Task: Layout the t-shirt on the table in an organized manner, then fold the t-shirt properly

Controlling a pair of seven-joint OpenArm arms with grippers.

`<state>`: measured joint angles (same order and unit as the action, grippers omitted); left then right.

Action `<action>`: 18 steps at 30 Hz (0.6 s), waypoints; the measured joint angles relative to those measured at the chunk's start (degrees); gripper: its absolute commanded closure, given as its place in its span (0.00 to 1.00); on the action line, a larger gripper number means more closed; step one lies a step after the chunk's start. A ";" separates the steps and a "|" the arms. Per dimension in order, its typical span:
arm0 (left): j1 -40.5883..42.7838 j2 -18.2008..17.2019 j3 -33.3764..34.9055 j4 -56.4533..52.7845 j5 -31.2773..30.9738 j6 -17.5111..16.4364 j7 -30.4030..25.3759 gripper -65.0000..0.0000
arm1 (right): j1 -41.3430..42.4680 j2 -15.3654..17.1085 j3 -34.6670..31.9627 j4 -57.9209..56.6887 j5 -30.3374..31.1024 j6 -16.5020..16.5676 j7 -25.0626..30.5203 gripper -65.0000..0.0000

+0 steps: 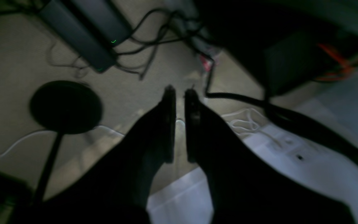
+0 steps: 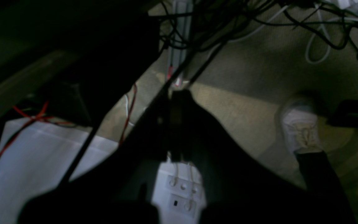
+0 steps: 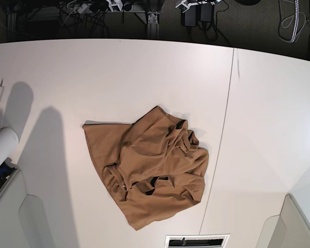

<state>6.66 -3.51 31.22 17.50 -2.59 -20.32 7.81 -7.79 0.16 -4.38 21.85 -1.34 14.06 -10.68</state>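
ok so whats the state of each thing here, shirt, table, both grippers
t-shirt: crumpled in a heap on the table, not spread out or folded, nothing holding it
table: white, bare around the shirt, thin dark seam to one side of the shirt
left gripper: narrow gap between the fingers, holding nothing, off the table over the floor
right gripper: shut, empty, also aimed at the floor

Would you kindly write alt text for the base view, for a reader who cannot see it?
A crumpled tan t-shirt lies in a heap near the middle of a white table, not yet spread out. A thin dark seam crosses the table just right of the shirt, and the tips of both grippers just show at the top edge of this view.
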 measured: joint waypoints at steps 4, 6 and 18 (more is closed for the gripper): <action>0.00 0.02 0.09 0.00 -0.02 -4.35 -0.15 0.86 | 0.00 -0.02 0.00 0.00 0.02 0.00 0.00 1.00; 0.00 0.02 0.11 0.00 -0.02 -4.50 -0.17 0.86 | 0.00 0.00 0.00 0.00 0.00 0.02 0.00 1.00; 5.97 -1.20 0.09 6.29 0.09 -5.44 0.33 0.86 | -5.53 0.15 -0.02 3.39 -0.02 7.78 0.20 1.00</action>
<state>12.62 -4.71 31.31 23.79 -2.50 -25.76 8.14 -13.32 0.32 -4.40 25.23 -1.37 21.85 -10.48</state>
